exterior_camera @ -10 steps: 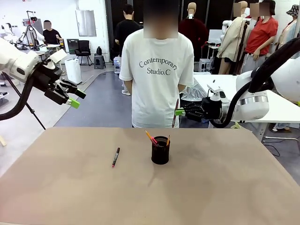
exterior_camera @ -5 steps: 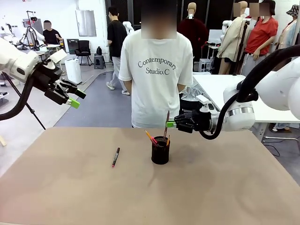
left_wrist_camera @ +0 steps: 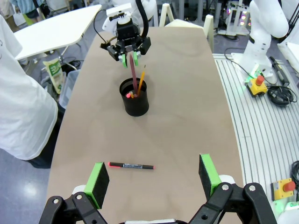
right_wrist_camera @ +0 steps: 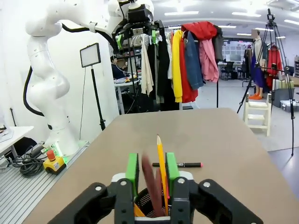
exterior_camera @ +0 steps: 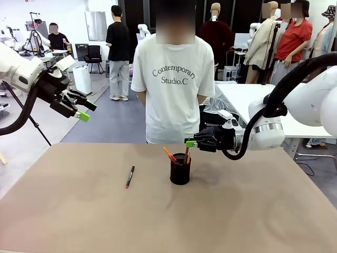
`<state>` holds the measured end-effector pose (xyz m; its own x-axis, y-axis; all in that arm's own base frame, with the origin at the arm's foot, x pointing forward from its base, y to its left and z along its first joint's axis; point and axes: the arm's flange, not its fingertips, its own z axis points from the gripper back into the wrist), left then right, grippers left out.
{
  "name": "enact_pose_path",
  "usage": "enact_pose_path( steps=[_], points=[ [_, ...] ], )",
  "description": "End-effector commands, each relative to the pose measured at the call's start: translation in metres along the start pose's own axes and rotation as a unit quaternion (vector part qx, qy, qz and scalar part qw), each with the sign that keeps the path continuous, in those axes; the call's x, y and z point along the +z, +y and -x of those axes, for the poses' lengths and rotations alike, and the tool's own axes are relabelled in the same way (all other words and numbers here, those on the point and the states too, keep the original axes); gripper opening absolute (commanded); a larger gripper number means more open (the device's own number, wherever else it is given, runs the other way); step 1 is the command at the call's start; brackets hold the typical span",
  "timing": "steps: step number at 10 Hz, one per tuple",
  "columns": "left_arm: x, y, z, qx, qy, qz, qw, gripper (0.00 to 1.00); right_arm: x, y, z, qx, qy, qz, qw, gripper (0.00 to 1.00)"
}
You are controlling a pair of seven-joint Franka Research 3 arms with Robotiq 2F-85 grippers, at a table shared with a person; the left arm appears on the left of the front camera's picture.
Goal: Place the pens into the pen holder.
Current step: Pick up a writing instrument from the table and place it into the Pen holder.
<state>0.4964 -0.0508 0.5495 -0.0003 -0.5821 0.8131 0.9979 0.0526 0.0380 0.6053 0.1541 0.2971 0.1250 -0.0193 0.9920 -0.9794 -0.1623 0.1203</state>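
The black mesh pen holder (exterior_camera: 180, 172) (left_wrist_camera: 135, 101) (right_wrist_camera: 145, 199) stands mid-table. An orange-yellow pencil (exterior_camera: 188, 157) (left_wrist_camera: 141, 78) (right_wrist_camera: 161, 163) and a pinkish-red pen (exterior_camera: 169, 154) lean in it. My right gripper (exterior_camera: 190, 143) (left_wrist_camera: 130, 58) (right_wrist_camera: 152, 172) hovers just above its rim. A brownish-red pen (exterior_camera: 186, 153) (left_wrist_camera: 134, 77) (right_wrist_camera: 149, 179) stands between the parted pads, blurred, with its lower end in the holder. A dark pen with a red end (exterior_camera: 130, 176) (left_wrist_camera: 131, 165) (right_wrist_camera: 177, 164) lies on the table to the holder's left. My left gripper (exterior_camera: 83, 110) (left_wrist_camera: 153, 177) hangs open, high at the left.
A person in a white T-shirt (exterior_camera: 176, 89) stands at the far edge of the brown table (exterior_camera: 253, 211), hands out of sight. The tabletop around the holder and lying pen is bare. Other people and clothing racks are far behind.
My right gripper moved left and down, bringing the brownish-red pen over the holder and lowering it in. Its jaws have since parted. The left arm has not moved.
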Motion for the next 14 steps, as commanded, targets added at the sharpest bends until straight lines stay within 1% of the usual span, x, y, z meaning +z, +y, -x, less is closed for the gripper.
enact_pose_path(
  steps=[1, 2, 6, 9, 10, 14],
  points=[
    [0.0025, -0.0018, 0.0005, 0.002, -0.001, 0.003, 1.000, 1.00, -0.0011, -0.0097, -0.0070, -0.007, 0.002, -0.013, 1.000, 0.81],
    [0.0025, -0.0018, 0.0005, 0.002, -0.001, 0.003, 1.000, 1.00, -0.0009, -0.0093, -0.0074, -0.004, 0.002, -0.014, 1.000, 1.00],
    [0.0025, -0.0018, 0.0005, 0.002, -0.001, 0.003, 1.000, 1.00, -0.0019, -0.0106, -0.0131, -0.002, 0.004, -0.017, 1.000, 1.00],
    [0.0025, -0.0018, 0.0005, 0.002, -0.001, 0.003, 1.000, 1.00, -0.0028, -0.0090, -0.0155, 0.006, 0.015, -0.008, 1.000, 1.00],
    [0.0025, -0.0018, 0.0005, 0.002, -0.001, 0.003, 1.000, 1.00, -0.0014, -0.0044, -0.0080, 0.008, 0.001, -0.003, 1.000, 1.00],
    [0.0025, -0.0018, 0.0005, 0.002, -0.001, 0.003, 1.000, 1.00, -0.0014, -0.0044, -0.0080, 0.008, 0.001, -0.003, 1.000, 1.00]
  ],
)
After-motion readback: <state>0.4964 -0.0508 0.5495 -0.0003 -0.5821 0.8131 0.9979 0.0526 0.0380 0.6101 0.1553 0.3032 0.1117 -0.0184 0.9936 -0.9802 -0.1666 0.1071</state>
